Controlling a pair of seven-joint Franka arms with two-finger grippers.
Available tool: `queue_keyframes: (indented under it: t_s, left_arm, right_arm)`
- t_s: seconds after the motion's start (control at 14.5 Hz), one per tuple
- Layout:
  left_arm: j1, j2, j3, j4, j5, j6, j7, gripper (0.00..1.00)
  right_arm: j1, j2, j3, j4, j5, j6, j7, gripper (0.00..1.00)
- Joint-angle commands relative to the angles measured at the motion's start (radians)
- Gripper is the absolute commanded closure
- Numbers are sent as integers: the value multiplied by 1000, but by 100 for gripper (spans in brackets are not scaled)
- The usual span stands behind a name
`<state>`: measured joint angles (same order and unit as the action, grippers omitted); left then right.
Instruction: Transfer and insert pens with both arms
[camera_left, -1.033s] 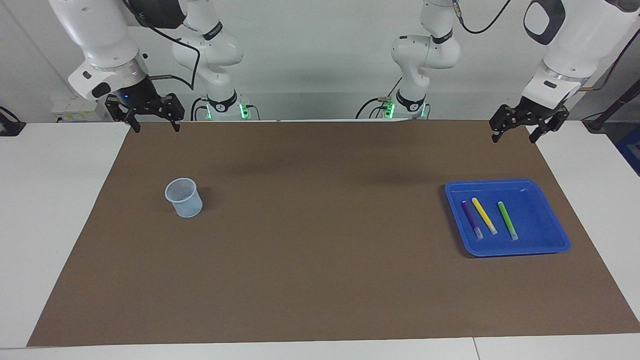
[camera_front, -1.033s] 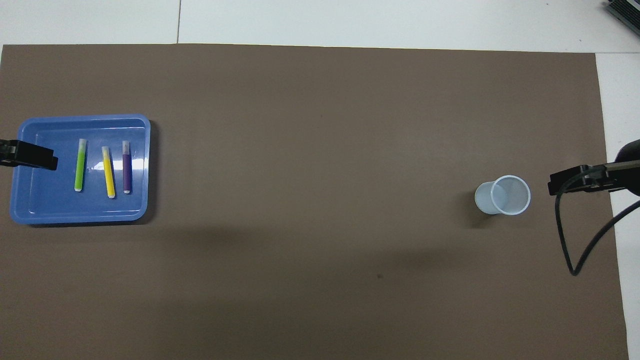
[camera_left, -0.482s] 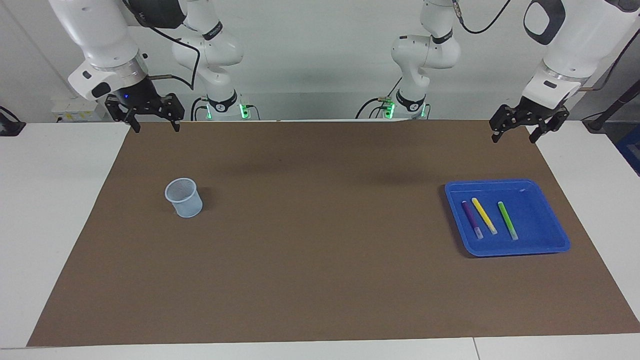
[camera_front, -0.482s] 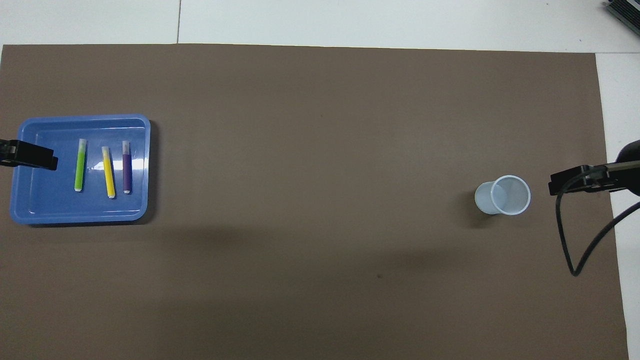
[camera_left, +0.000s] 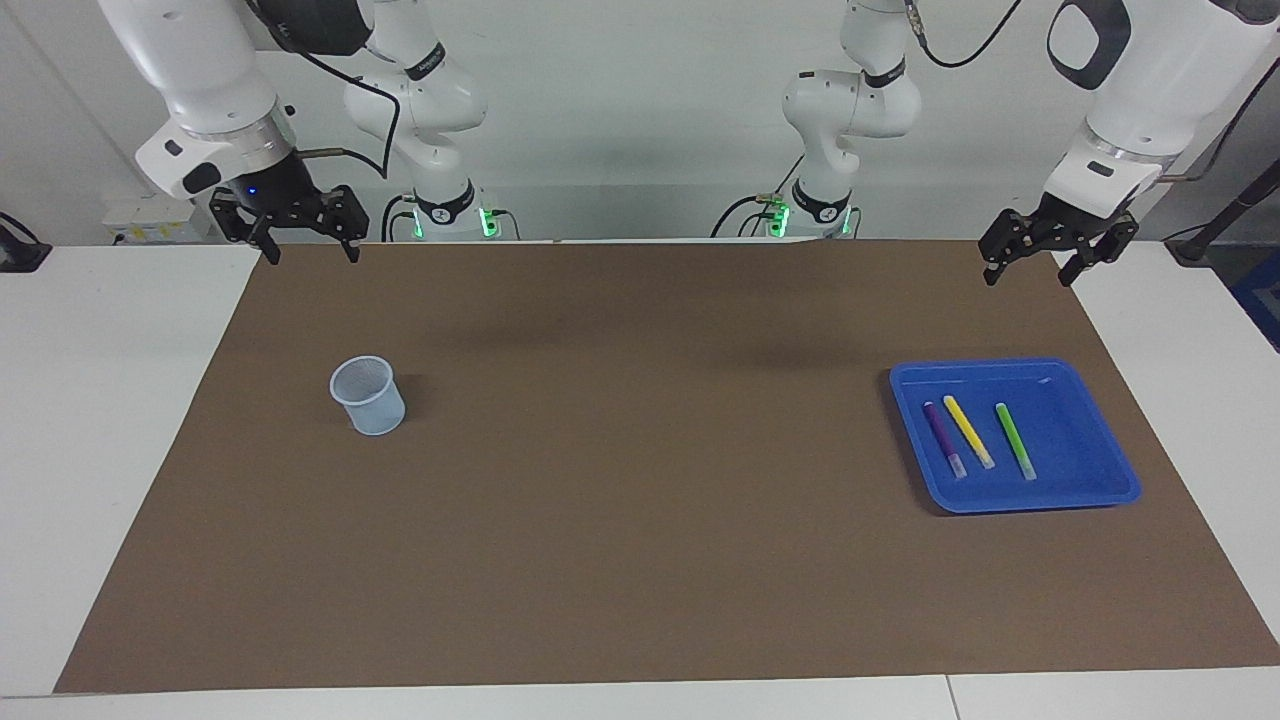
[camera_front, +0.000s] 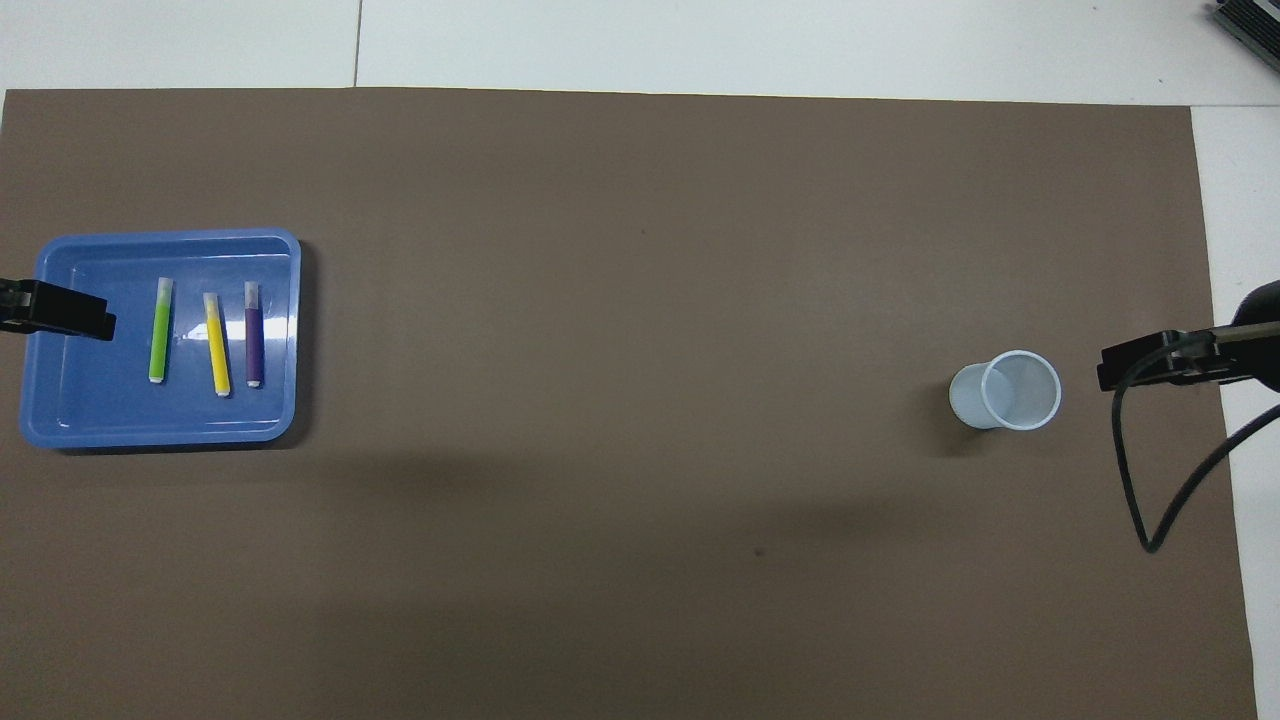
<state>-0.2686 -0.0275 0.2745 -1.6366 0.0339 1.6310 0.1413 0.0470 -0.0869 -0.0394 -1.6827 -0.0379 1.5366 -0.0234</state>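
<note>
- On the brown mat (camera_left: 640, 560), toward the left arm's end of the table, sits a blue tray (camera_left: 1100, 480) w/ three pens lying flat in it, side by side but not touching: purple pen (camera_left: 943, 439), yellow pen (camera_left: 968, 431), green pen (camera_left: 1015, 441).
- Toward the right arm's end stands a pale cup (camera_left: 368, 396), upright, nothing inside as far as I can see — well apart from the tray.
- Left gripper (camera_left: 1030, 268) hangs in the air over the tray; fingers are spread wide, holding nothing.
- Right gripper (camera_left: 308, 252) hangs high over the mat, at the cup's end of the table; fingers also wide apart, nothing between them.
- Step in hand, as I judge it: the very start. No pen is picked yet, all three are in the tray, the cup has received none.
- Next move probably calls for the left arm to come down on one pen, jaws set across its thin body, not along it.
- The pens lie near each other, so approx. centring on one pen matters — otherwise a finger may push the neighbour.
- After that I expect a handover to the right arm near mid-table, then insertion in the cup.
</note>
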Motion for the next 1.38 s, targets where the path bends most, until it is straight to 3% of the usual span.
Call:
queue_keyframes:
  t_s: [0.0, 1.31]
  left_arm:
    - [-11, -19, 9, -14, -9, 1, -6, 0]
    - [-23, -45, 8, -12, -9, -30, -15, 0]
  right_arm:
    - [1, -14, -1, -6, 1, -10, 17, 0]
    - [1, -24, 1, -9, 3, -12, 16, 0]
